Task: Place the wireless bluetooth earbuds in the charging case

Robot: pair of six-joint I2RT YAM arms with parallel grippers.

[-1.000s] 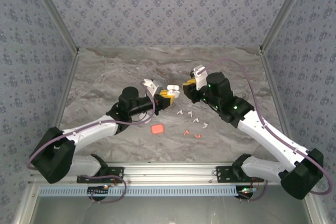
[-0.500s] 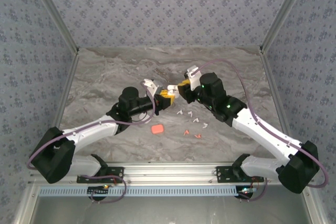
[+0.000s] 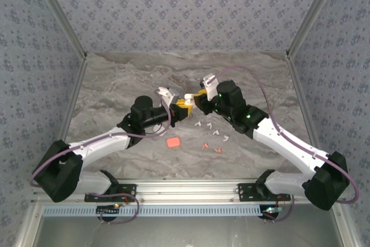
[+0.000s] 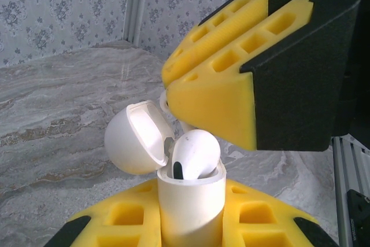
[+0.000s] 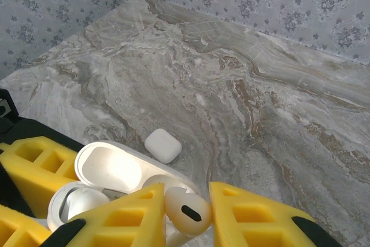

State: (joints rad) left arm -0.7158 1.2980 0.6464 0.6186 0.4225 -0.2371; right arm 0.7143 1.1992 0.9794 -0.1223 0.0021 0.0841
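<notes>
Earbud (image 5: pixel 186 212) in R tool (image 5: pixel 188 203), above case (image 4: pixel 191 209).

The left gripper (image 4: pixel 191 227) is closed on the white case (image 4: pixel 191 203) and holds it upright between yellow fingers. The lid (image 4: pixel 139 143) stands open to the left. One earbud (image 4: pixel 195 153) sits in the case, head above the rim. The right gripper (image 4: pixel 176 85) hangs just above, pinching a second earbud (image 4: pixel 166 101), mostly hidden. Behind lies the marble table (image 4: pixel 63 96).
</notes>
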